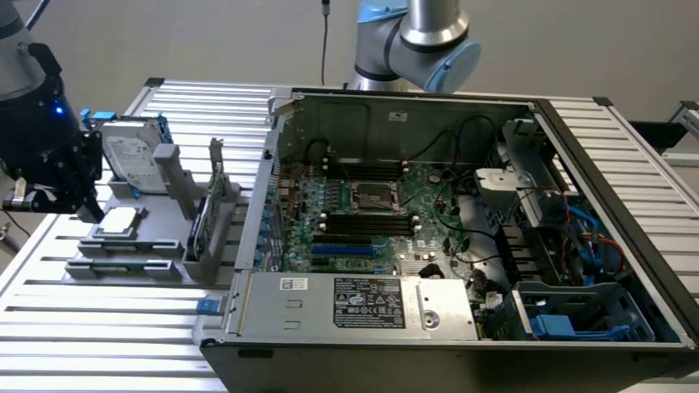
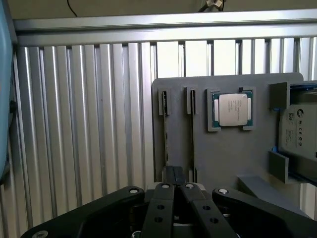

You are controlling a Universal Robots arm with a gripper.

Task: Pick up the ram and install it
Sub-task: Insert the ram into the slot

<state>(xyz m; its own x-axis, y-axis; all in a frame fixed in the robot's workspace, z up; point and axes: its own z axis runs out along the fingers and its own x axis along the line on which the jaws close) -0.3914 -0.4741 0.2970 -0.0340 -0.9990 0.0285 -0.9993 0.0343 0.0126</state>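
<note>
Partly, the closed pincer [image 2: 176,174] covers one end of the edge-on ram [image 2: 166,139].

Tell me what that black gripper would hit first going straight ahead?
Probably the grey plastic holder tray, right beside the thin dark ram stick standing on edge in its slot, though depth is hard to judge.

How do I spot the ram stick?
Look at the grey holder on the exterior view's left, beside the open computer case. The ram stands on edge in its slot: a long, thin, dark strip, unlike the square silver chip and hard drive.
</note>
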